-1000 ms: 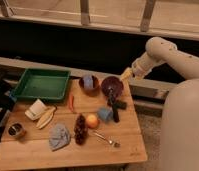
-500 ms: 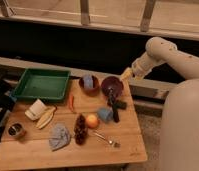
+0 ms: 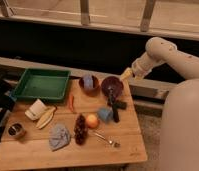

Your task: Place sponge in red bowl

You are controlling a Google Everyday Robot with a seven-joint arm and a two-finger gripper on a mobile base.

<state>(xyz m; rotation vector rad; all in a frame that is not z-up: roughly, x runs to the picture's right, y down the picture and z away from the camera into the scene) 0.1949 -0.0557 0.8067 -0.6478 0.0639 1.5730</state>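
Claw (image 3: pixel 116 107) unmoved since before, hanging just beside red bowl (image 3: pixel 112 81).

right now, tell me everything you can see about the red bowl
The red bowl is round, dark red and looks like plastic. It stands upright near the back edge of the wooden table, just right of a brown bowl that holds something blue. A dark utensil lies across its front rim and hides part of it. The part of the inside that shows holds the head of the utensil.
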